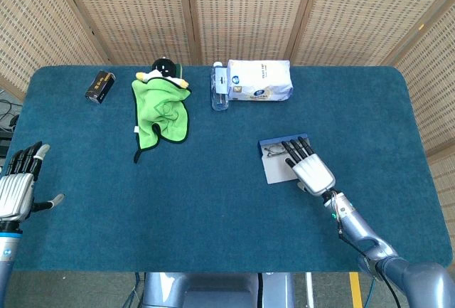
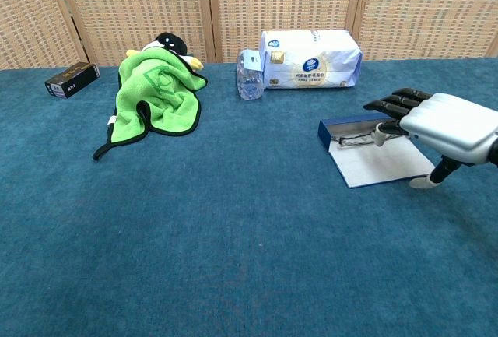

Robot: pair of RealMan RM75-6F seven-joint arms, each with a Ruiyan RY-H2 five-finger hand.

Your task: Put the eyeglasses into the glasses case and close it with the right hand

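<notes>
Right hand (image 2: pixel 440 123) hovers flat, fingers spread and empty, over the open glasses case (image 2: pixel 373 154) at the bench's right; eyeglasses (image 2: pixel 354 139) lie inside. Best slide fingers under the lid's near edge and fold it over gently.

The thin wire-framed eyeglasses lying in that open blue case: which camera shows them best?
The chest view: the thin wire-framed eyeglasses show from the side inside the open blue glasses case, ahead of the right robot hand. In the head view they are small, and the robot hand hides part of the case.
</notes>
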